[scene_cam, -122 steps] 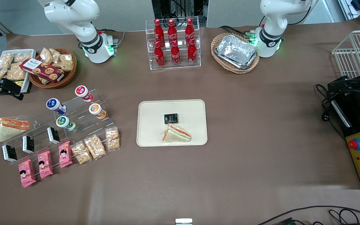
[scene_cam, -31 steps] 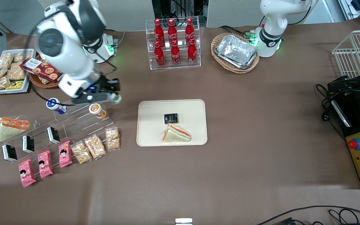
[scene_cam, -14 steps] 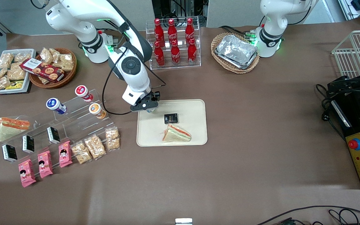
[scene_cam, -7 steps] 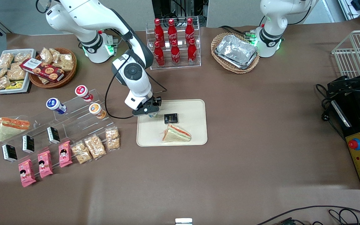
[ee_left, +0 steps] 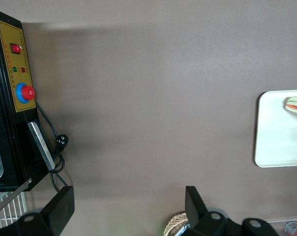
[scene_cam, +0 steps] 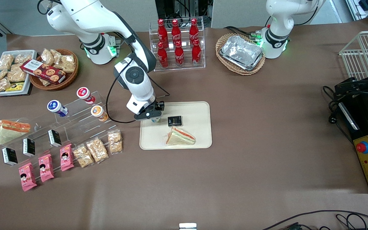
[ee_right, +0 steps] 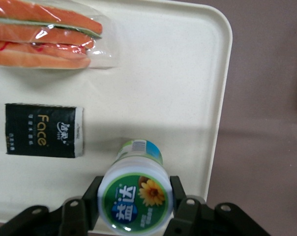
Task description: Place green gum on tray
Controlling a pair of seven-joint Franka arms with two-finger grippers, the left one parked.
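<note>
The green gum (ee_right: pixel 135 199), a white canister with a green-and-white lid, stands upright on the cream tray (ee_right: pixel 188 73), held by the gripper (ee_right: pixel 133 206)

gripper (scene_cam: pixel 155 115) hanging over the tray (scene_cam: pixel 200 110), fingers (ee_right: pixel 180 194) clasping the green gum (ee_right: pixel 135 199) | black packet (scene_cam: pixel 174 121) lying just beside the gum, crowding that flank | wrapped sandwich (scene_cam: pixel 180 136) filling the part nearer the front camera | bare tray showing toward the parked arm's end | acrylic stand (scene_cam: pixel 85 123) with 3 canisters sitting toward the working arm's end
</note>
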